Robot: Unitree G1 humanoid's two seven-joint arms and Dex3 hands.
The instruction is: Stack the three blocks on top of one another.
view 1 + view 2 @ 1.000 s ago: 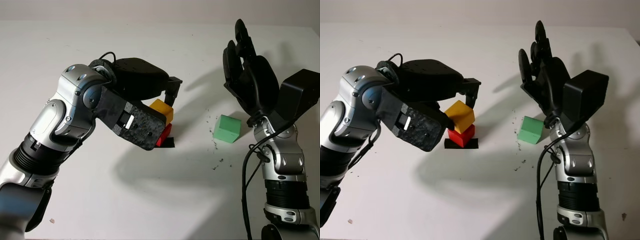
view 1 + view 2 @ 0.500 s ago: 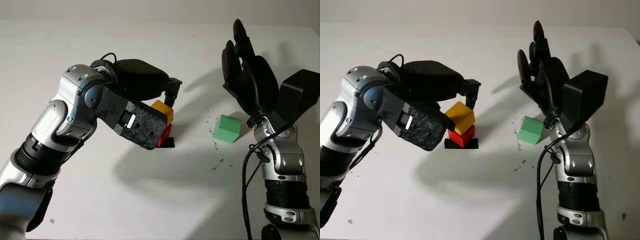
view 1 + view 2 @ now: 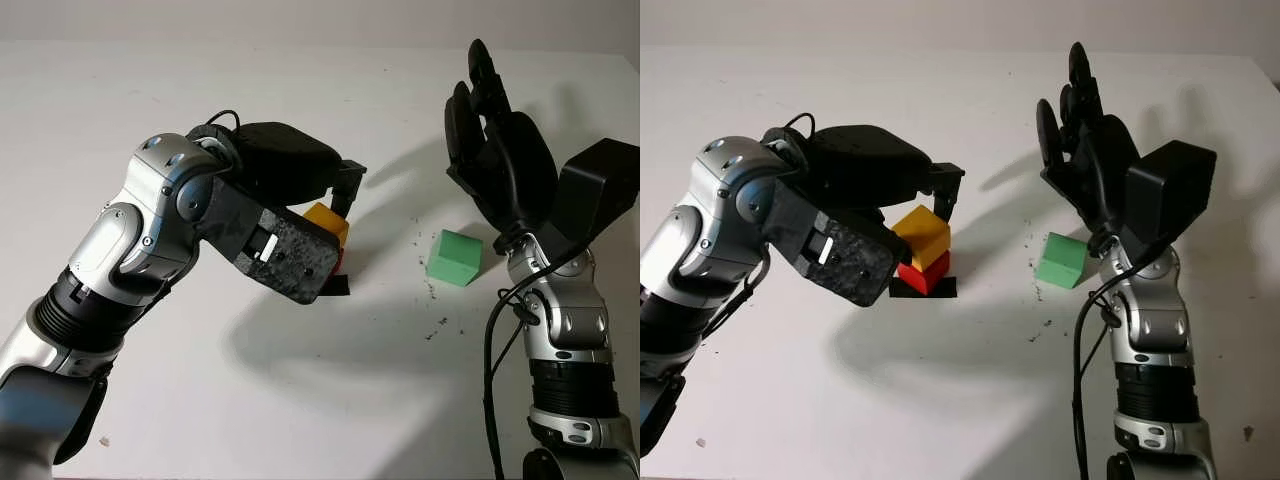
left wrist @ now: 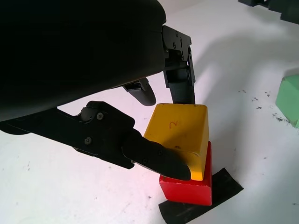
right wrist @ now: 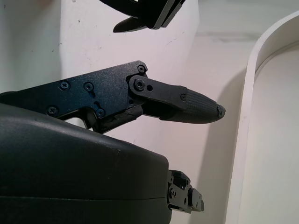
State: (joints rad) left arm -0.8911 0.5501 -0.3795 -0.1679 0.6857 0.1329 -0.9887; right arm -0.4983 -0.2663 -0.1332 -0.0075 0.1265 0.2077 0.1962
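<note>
The white table (image 3: 300, 400) carries the work. The black three-finger left hand (image 4: 163, 126) is clamped on the yellow cube block (image 4: 180, 133), seating it on the red cube block (image 3: 923, 275), which stands on a black tape patch (image 4: 205, 205). The right hand (image 3: 1085, 150) is open, raised above the green cube block (image 3: 1060, 260) lying right of the stack. Next: release yellow squarely, then fetch green.

Matt yellow block (image 4: 180, 133) and red block (image 4: 191, 189) look smooth; left hand (image 4: 154, 126) is matt black plastic.
</note>
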